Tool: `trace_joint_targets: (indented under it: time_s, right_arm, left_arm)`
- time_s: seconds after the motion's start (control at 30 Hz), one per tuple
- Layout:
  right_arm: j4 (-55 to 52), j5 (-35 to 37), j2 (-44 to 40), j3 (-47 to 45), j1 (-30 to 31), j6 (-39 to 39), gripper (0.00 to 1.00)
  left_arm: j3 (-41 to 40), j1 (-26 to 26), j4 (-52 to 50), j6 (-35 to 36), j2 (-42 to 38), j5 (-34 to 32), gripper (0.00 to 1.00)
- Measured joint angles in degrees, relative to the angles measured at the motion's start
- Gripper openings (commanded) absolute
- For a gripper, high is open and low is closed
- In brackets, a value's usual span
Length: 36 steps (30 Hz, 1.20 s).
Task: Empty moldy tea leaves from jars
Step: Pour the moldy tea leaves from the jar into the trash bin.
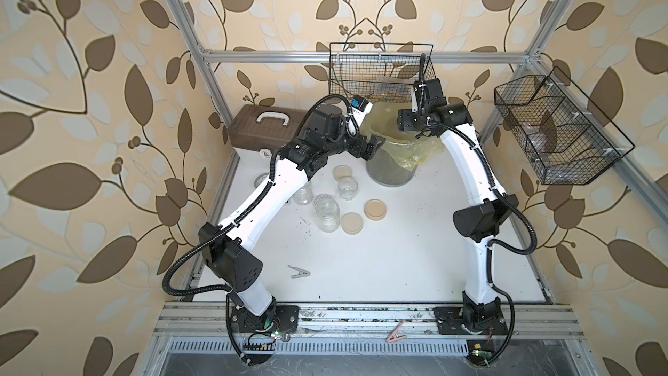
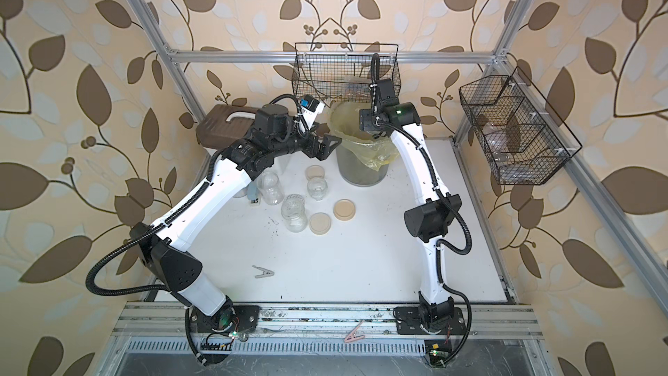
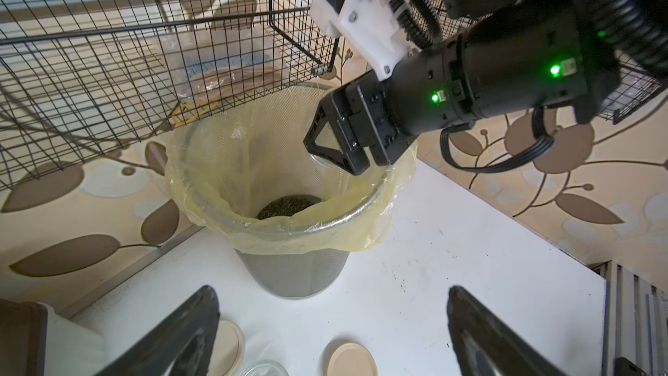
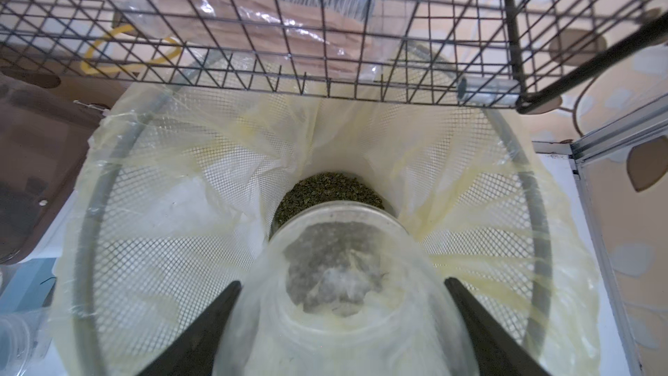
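Observation:
My right gripper point(image 4: 342, 282) is shut on a clear glass jar point(image 4: 339, 236), tipped mouth-down inside the yellow-lined grey mesh bin point(image 1: 390, 173). Moldy tea leaves point(image 4: 325, 189) lie in a dark green heap at the liner's bottom, and a grey mass shows through the jar's glass. My left gripper point(image 3: 332, 289) hangs open beside the bin's rim, nothing between its fingers. Three more jars point(image 1: 348, 188) point(image 1: 327, 217) point(image 1: 303, 193) stand open on the white table. Around them lie beige lids point(image 1: 375, 209) point(image 1: 352, 223) point(image 1: 342, 172) and a dotted lid point(image 1: 322, 200).
A black wire basket point(image 1: 379, 70) hangs just above the bin's back edge, close over my right wrist. A brown toolbox point(image 1: 267, 128) sits at the back left. A second wire basket point(image 1: 556, 132) hangs on the right frame. A metal clip point(image 1: 299, 272) lies on the table's front.

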Motion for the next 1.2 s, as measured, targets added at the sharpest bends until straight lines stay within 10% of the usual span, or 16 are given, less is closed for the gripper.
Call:
trace_joint_targets:
  time_s: [0.47, 0.77, 1.2]
  right_arm:
    - [-3.48, -4.44, -0.37, -0.28, -1.09, -4.52, 0.44]
    - [5.01, -20.57, -2.08, -3.65, -5.70, 5.22, 0.43]
    - [7.76, -29.75, -9.20, -3.56, -7.65, 10.71, 0.43]
  left_arm:
    - [-4.83, 0.00, 11.13, 1.09, -0.09, 6.62, 0.99]
    - [-5.05, 0.28, 16.00, 17.11, 2.47, 12.94, 0.99]
    - [19.06, 1.42, 24.94, 23.56, 28.44, 21.16, 0.99]
